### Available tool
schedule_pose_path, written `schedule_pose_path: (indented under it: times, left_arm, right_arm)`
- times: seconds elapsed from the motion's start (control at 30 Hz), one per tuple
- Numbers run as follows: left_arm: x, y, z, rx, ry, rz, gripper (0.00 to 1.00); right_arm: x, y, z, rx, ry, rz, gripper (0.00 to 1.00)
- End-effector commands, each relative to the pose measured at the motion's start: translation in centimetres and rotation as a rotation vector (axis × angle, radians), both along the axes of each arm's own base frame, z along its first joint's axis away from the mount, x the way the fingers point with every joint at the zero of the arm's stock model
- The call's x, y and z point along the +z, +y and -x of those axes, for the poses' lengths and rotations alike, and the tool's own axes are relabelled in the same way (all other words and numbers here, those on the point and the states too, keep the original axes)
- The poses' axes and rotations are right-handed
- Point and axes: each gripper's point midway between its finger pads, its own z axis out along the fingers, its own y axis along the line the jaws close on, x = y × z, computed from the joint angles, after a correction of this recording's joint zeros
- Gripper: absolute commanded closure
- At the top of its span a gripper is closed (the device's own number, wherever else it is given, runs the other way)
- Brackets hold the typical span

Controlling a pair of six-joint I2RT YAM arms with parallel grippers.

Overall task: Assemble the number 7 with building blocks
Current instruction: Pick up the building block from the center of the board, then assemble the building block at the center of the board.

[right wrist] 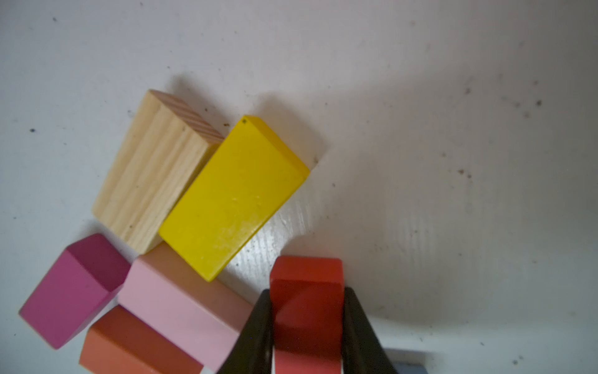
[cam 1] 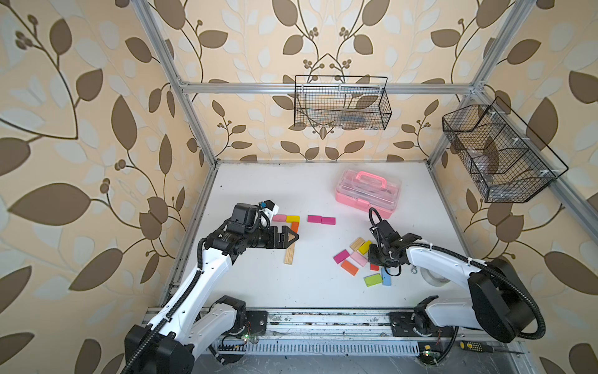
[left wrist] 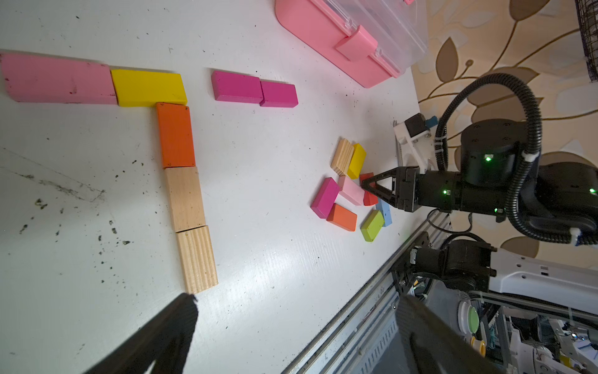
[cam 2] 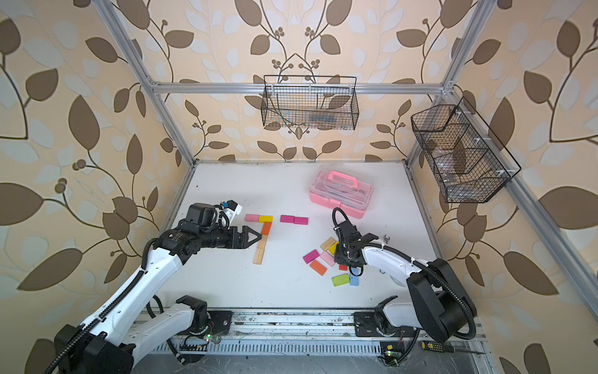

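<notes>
Right wrist view: red block (right wrist: 305,270) partly hidden within the right claw (right wrist: 307,293).

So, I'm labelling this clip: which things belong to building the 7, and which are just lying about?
Job: seven figure, magenta pair, loose block pile, red block in the right gripper.
Lying about: pink case, back basket, side basket, screwdriver.

Pink clear-lidded case (cam 1: 368,191) sits on white table (cam 1: 259,187); back basket (cam 1: 341,103) and side basket (cam 1: 498,155) hang above.
</notes>
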Motion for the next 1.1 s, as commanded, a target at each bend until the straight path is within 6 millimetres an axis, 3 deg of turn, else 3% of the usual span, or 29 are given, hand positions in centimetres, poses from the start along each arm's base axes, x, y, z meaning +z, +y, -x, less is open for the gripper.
schedule_pose_path:
  times: [0.0,0.1,0.2,0.33,0.43,0.6,0.7,0.83,1.07]
  left_arm:
    - [0.9,-0.6,0.5,-0.044,-0.038,0.019,0.01]
    - [0.9,-0.6,0.5,-0.045,-0.036,0.018,0.01]
    - [0.8,-0.6,0.4,-0.044,-0.035,0.017,0.01]
    - [0.8,-0.6,0.4,-0.045,-0.032,0.017,0.01]
    - [0.8,-0.6,0.4,-0.045,-0.032,0.018,0.01]
    - [0.8,-0.5,0.4,-0.040,-0.035,0.012,0.01]
    - [0.8,-0.4,0.4,-0.038,-0.041,0.009,0.01]
    - [0.9,-0.5,0.4,-0.041,-0.041,0.010,0.01]
    - [0.7,-0.6,0.4,-0.045,-0.033,0.013,0.01]
  right_arm:
    - [-2.4,-1.3,3.6,0.006,0.155,0.020,0.88]
    - [-1.0,-2.3,3.3,-0.009,0.128,0.037,0.89]
    - [2.4,-2.4,2.0,-0.011,0.049,0.058,0.90]
    - [7.8,1.4,-1.1,0.043,-0.101,-0.041,0.89]
    - [9.5,5.1,-3.3,0.089,-0.121,-0.116,0.89]
    - [9.2,11.2,-6.9,0.141,-0.112,-0.209,0.89]
    - [7.9,13.3,-8.2,0.151,-0.087,-0.221,0.89]
    - [5.5,15.1,-8.8,0.141,-0.038,-0.258,0.89]
    - [3.1,15.6,-9.6,0.124,-0.010,-0.240,0.89]
